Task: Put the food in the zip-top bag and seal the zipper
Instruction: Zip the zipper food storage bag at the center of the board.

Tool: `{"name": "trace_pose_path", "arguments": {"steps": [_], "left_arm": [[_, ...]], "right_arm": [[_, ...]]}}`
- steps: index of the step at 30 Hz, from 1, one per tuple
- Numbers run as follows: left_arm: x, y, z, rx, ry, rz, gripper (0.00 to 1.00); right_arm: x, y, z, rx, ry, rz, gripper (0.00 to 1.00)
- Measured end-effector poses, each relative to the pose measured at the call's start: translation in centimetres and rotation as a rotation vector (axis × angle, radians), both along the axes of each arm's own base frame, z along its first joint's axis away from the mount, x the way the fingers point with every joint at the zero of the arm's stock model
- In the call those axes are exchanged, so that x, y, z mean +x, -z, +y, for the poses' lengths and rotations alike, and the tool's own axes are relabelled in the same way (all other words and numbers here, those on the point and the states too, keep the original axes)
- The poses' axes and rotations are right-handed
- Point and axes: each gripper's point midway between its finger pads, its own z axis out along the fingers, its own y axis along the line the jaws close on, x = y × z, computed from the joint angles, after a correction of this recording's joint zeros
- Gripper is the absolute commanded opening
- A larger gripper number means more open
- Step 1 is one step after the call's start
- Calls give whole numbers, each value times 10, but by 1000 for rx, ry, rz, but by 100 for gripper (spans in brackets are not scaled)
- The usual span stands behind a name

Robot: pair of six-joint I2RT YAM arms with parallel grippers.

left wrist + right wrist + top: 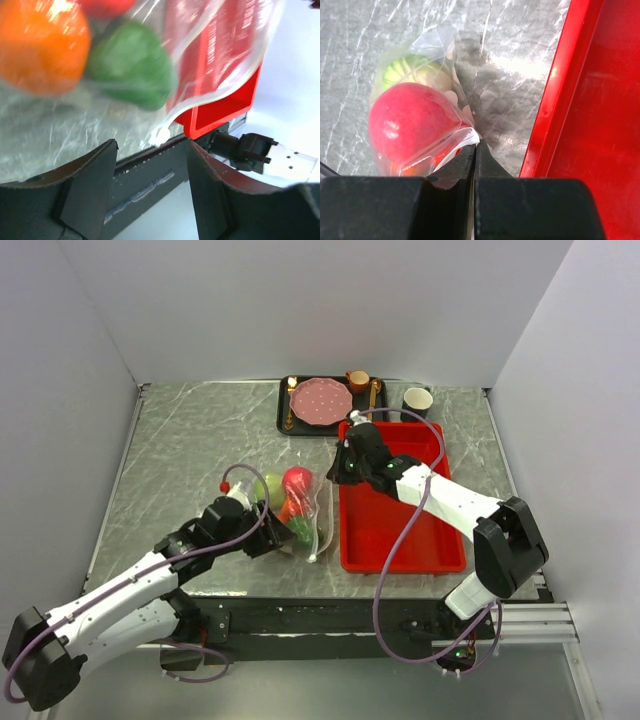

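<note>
The clear zip-top bag (290,508) lies on the marble table, left of the red tray, with the food inside. Through the plastic I see a red apple (412,125), a pale green cabbage (415,72), an orange (40,45) and a green pepper (132,65). The white zipper (320,525) runs along the bag's right edge. My right gripper (475,145) is shut on the zipper's far end. My left gripper (152,150) stands open just short of the zipper's near end (162,135), with nothing between its fingers. In the top view the left gripper (275,540) sits at the bag's near side and the right gripper (335,472) at its far corner.
A red tray (400,520) lies directly right of the bag, close to both grippers. At the back a black tray (285,420) holds a pink plate (320,400) and a brown cup (358,380). A dark cup (417,400) stands beside it. The table's front edge (145,160) shows in the left wrist view.
</note>
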Motion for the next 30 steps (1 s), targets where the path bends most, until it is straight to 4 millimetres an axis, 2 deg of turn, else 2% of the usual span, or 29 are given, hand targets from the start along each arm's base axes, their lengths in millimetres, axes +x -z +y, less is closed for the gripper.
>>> {"name": "trace_pose_path", "arguments": {"steps": [2, 10, 14, 20, 30], "left_arm": [[-5, 6, 2, -24, -19, 35, 63], [-20, 6, -5, -166, -40, 69, 63], [-24, 7, -17, -177, -13, 77, 63], [-28, 25, -30, -134, 3, 116, 65], [-14, 16, -49, -192, -65, 46, 63]], "right_arm": [[2, -3, 1, 5, 4, -6, 0], [5, -8, 2, 36, 34, 3, 0], [6, -10, 3, 48, 43, 6, 0], [13, -26, 7, 73, 46, -22, 0], [14, -29, 8, 100, 62, -9, 0]]}}
